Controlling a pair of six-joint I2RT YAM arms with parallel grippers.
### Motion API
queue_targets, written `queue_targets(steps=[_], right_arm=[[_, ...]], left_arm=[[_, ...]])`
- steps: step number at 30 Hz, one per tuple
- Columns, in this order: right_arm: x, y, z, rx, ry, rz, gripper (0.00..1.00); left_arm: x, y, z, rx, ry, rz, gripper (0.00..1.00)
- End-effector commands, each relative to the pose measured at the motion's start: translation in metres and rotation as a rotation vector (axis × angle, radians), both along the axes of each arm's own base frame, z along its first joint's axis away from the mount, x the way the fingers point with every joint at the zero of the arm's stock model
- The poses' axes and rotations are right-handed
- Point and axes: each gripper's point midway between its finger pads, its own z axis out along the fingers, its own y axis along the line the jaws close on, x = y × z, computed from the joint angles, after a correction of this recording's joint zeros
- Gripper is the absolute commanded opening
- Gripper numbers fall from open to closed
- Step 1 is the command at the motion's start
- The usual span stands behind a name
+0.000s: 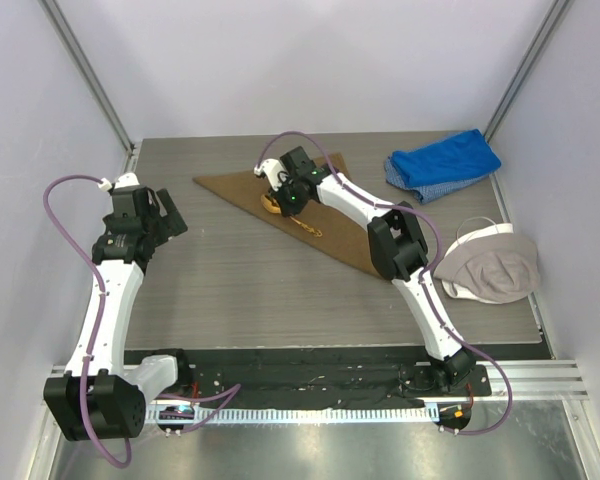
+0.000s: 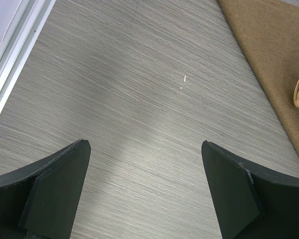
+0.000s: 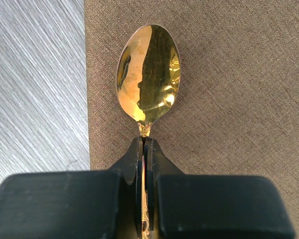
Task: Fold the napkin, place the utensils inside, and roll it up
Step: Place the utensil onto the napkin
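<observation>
1. The right end effector (image 3: 144, 149) is pinched tight on the thin neck of a gold spoon (image 3: 149, 74), just below the bowl. The rest of the handle runs out beyond the fingers.
2. The spoon's bowl sits over the tan napkin (image 1: 230, 185), close to one of its straight edges, with bare counter (image 1: 240, 290) just beside it. From these views it cannot be told whether the spoon rests on the cloth or hangs slightly above it.
3. The napkin lies flat toward the far middle of the counter in a long triangular shape, which suggests the fold is already made.
4. The left end effector (image 2: 145, 144) stands wide apart and holds nothing. It hovers over bare counter on the left, near the napkin's edge but clear of it.
5. A blue cloth (image 1: 445, 165) and a beige-and-white cap-like item (image 1: 490, 265) lie at the right side, well apart from the work.
6. The step in hand looks to be placing the spoon inside the napkin; the roll is not yet begun.
7. The next move likely calls for setting the spoon down fully on the cloth and letting go without dragging the fabric. After that, the edge nearest the spoon needs a grip so the cloth can be rolled over it, and the idle left arm may have to pin the napkin as it turns.
</observation>
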Motion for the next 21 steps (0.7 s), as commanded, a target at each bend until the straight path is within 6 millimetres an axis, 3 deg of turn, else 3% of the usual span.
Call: queue_targets(steps=[1,8,14,18,19,21], right_arm=[[0.003,0.004,0.005,0.011,-0.023,0.016,0.02],[0.003,0.005,0.006,0.018,-0.021,0.017,0.08],[0.007,0.011,0.017,0.049,-0.033,0.017,0.24],[0.009,0.015,0.028,0.073,-0.046,0.022,0.36],[0.008,0.016,0.036,0.083,-0.052,0.021,0.41],[0.006,0.015,0.043,0.091,-0.053,0.015,0.43]], left_arm=[[0.004,-0.001,0.001,0.004,-0.011,-0.018,1.00],[0.008,-0.004,0.001,-0.026,-0.018,-0.015,1.00],[0.026,-0.019,0.001,-0.173,-0.068,0.033,1.00],[0.056,-0.025,-0.005,-0.260,-0.150,0.068,1.00],[0.065,-0.026,-0.017,-0.278,-0.128,0.078,1.00],[0.083,-0.025,-0.017,-0.298,-0.150,0.096,1.00]])
